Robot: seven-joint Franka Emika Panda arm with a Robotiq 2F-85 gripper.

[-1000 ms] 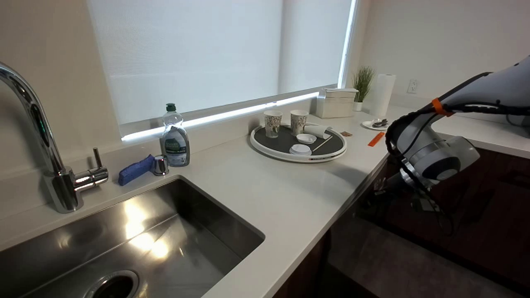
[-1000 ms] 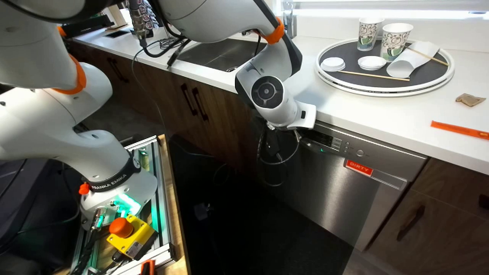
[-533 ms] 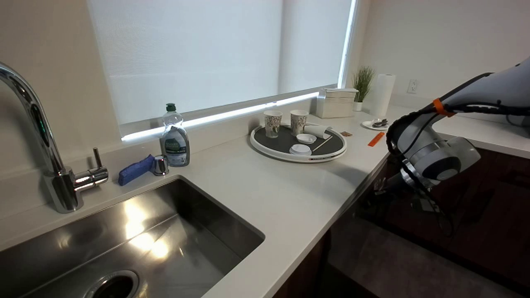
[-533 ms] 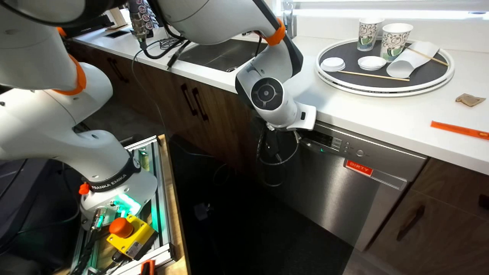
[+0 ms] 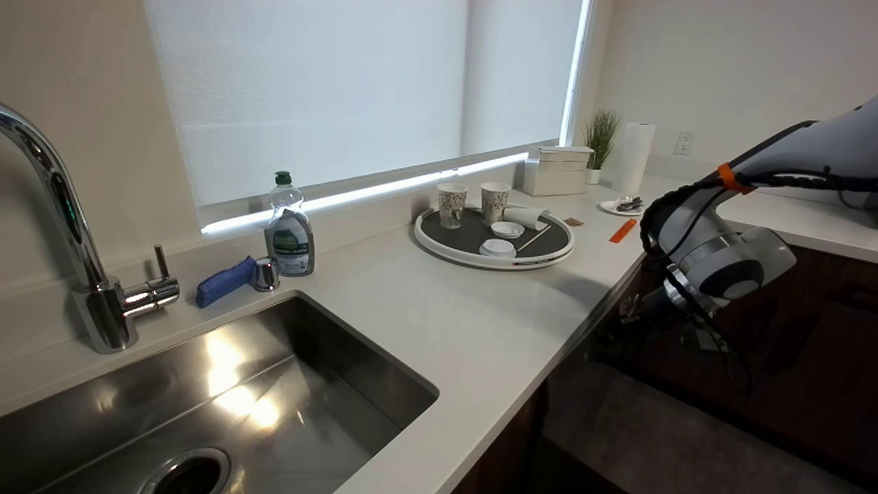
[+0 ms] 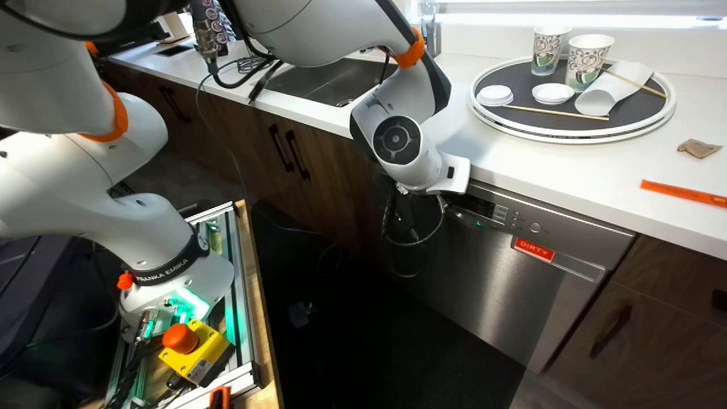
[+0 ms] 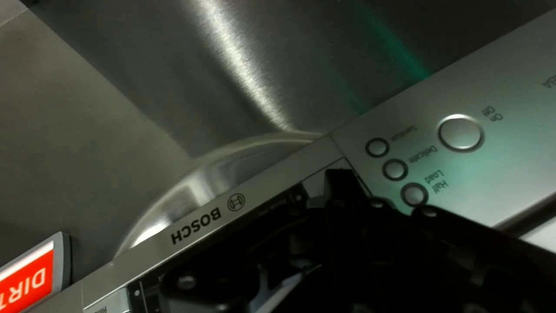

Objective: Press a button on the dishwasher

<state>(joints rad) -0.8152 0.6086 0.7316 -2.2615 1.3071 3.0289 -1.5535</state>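
The dishwasher (image 6: 488,284) has a brushed metal front under the counter in an exterior view. Its control panel (image 7: 512,174) shows close up and upside down in the wrist view. On it are the large On/Off button (image 7: 461,133) and smaller round Sanitize (image 7: 377,148), Delicate (image 7: 395,169) and Half Load (image 7: 414,194) buttons. My gripper (image 7: 341,178) is shut and empty. Its black fingertips lie over a silver key at the end of the dark display, beside the Half Load button; whether they touch, I cannot tell. The gripper is dark in an exterior view (image 5: 627,319).
The white counter (image 6: 568,176) overhangs the panel. A red DIRTY tag (image 6: 534,249) hangs on the dishwasher front. A round tray (image 6: 488,122) with cups and lids stands above. An orange level (image 6: 684,193) lies at the right. Wood cabinets (image 6: 238,125) flank the dishwasher.
The arm has shifted very slightly since a second ago and is practically still since half a second ago. Nothing else has visibly moved.
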